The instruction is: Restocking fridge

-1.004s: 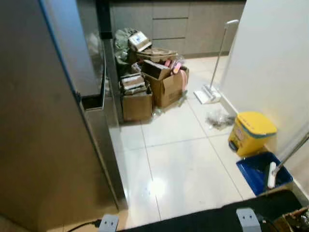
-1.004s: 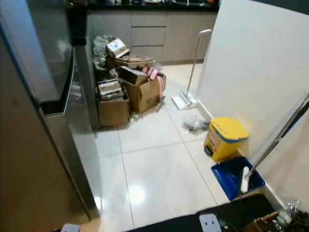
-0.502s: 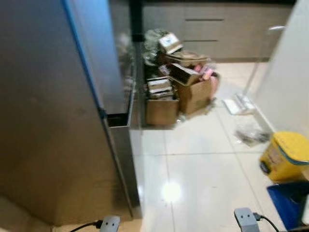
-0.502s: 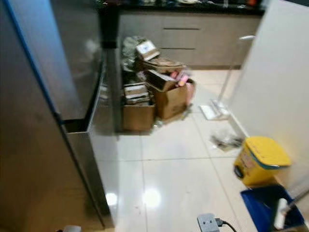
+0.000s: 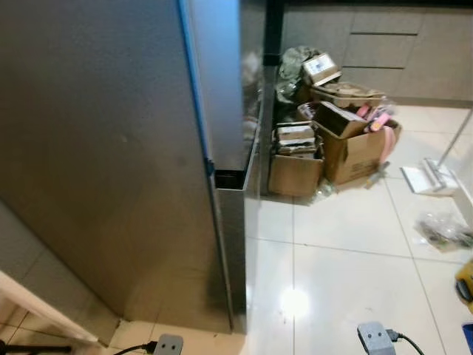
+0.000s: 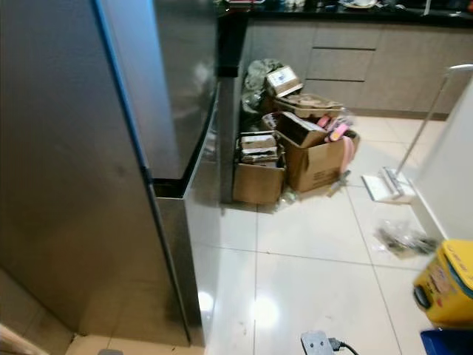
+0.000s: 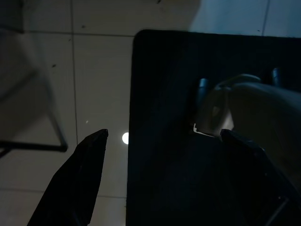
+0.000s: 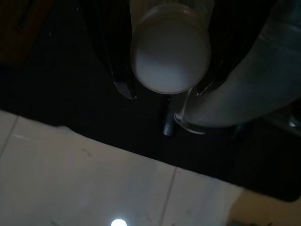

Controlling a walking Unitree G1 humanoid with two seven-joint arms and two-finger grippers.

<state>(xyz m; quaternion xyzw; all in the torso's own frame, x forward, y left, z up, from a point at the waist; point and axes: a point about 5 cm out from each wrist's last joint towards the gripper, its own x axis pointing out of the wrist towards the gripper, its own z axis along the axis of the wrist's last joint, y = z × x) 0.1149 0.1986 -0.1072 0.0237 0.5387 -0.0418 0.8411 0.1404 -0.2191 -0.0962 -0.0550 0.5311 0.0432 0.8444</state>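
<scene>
1. Before us stands the shut fridge (image 6: 111, 185); we judge this the approach.
2. Our right hand (image 8: 162, 92) grips what looks like a white-capped bottle (image 8: 170, 52); our left hand (image 7: 162, 141) hangs wide apart, empty.
3. Next: open the door.

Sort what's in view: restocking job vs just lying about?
Job:
- fridge, doors shut
- white-capped bottle between the right gripper fingers
- left gripper, open, nothing between its fingers

Lying about:
- cardboard boxes beside the fridge
- mop
- yellow bin
- crumpled plastic on the floor
</scene>
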